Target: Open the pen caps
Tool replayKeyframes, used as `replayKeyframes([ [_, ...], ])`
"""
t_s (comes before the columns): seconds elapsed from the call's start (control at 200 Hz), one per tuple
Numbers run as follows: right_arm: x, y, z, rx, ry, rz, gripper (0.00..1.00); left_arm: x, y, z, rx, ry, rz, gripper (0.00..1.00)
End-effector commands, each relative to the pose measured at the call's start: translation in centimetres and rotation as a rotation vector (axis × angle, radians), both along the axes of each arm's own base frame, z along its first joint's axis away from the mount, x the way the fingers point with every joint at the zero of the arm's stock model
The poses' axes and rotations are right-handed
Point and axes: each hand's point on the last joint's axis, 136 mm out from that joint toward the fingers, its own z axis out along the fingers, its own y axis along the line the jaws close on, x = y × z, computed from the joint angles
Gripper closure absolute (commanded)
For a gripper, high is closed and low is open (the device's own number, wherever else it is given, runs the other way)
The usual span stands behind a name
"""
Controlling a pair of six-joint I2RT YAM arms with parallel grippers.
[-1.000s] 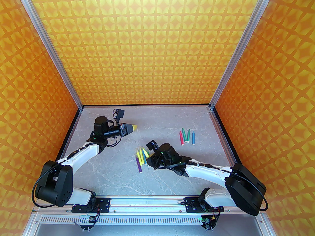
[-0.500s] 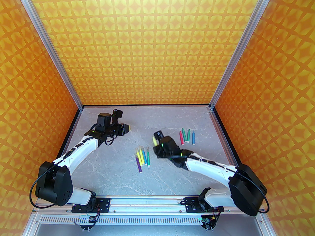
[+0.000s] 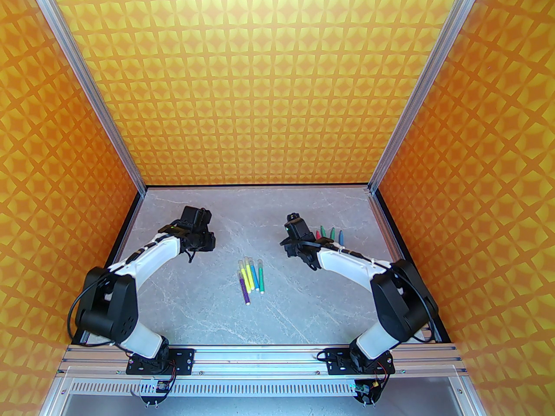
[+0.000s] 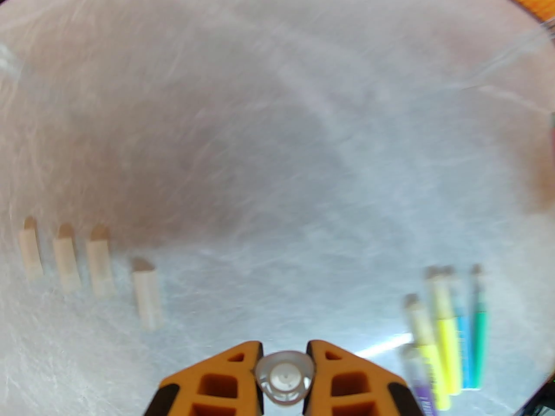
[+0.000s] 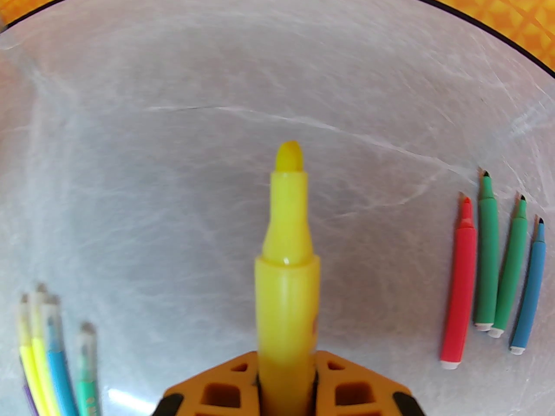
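Well, near the middle of the table (image 3: 208, 314) lie five capped pens (image 3: 251, 275) side by side. A bit farther, the left gripper (image 4: 284, 353) pinches one clear cap (image 4: 284, 379), and the right gripper (image 5: 286, 362) is tight on a yellow pen (image 5: 284, 254) with its tip bare. Four loose caps (image 4: 100, 262) lie in a row by the left gripper. Four bare pens (image 5: 488, 254), red, green, green and blue, lie far right.

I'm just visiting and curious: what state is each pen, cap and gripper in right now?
Left gripper, shut on a pen cap.
Right gripper, shut on the yellow pen, uncapped.
Four pens on the right, uncapped, lying flat.
Five middle pens, capped, lying flat.
Four loose caps, off their pens, lying in a row.
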Motion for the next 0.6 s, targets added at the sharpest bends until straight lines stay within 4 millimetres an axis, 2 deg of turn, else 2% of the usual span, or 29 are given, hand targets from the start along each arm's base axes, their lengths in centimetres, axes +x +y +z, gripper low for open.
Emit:
replayKeyframes([
  [0.0,0.9,-1.9,-0.8,-0.008,0.032,-0.071,1.00,1.1,1.9,-0.3,0.111,0.022,0.018,1.00],
  [0.295,2.1,-5.2,-2.3,-0.079,0.082,-0.172,1.00,2.2,2.0,-1.8,0.143,0.064,0.018,1.00],
  [0.595,2.6,-6.7,-4.2,-0.099,0.136,-0.252,1.00,1.9,2.7,-3.9,0.194,0.125,0.030,0.99],
])
